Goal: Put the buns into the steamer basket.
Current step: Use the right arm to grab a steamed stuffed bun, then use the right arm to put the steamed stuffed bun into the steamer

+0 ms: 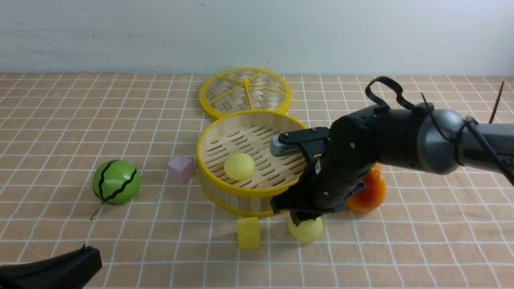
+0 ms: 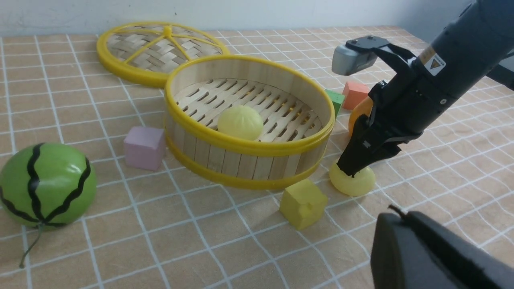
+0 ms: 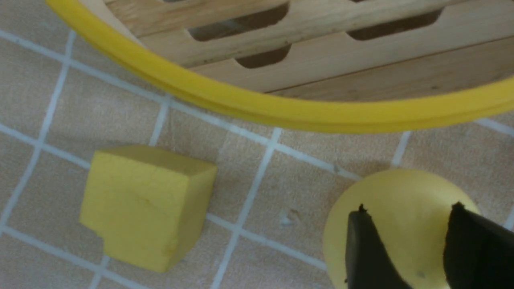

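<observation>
Right gripper [image 1: 303, 218] is down on second bun [image 1: 308, 232], which lies on the table just outside steamer basket [image 1: 241, 193], touching nothing else. Fingers are narrowly apart, tips apparently pinching the bun's top. Inside the basket lies first bun [image 1: 239, 166]. Left gripper [image 1: 60, 269] is well clear of the basket, only partly in view, shut

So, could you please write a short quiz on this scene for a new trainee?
1. True or false: one pale yellow bun lies inside the steamer basket.
2. The right gripper is down at a second bun, which lies: A) inside the basket; B) on the table, in front of the basket; C) lifted in the air.
3. Fill in (inside/outside): the yellow cube stands ____ the basket.
Key: 1 true; 2 B; 3 outside.
</observation>
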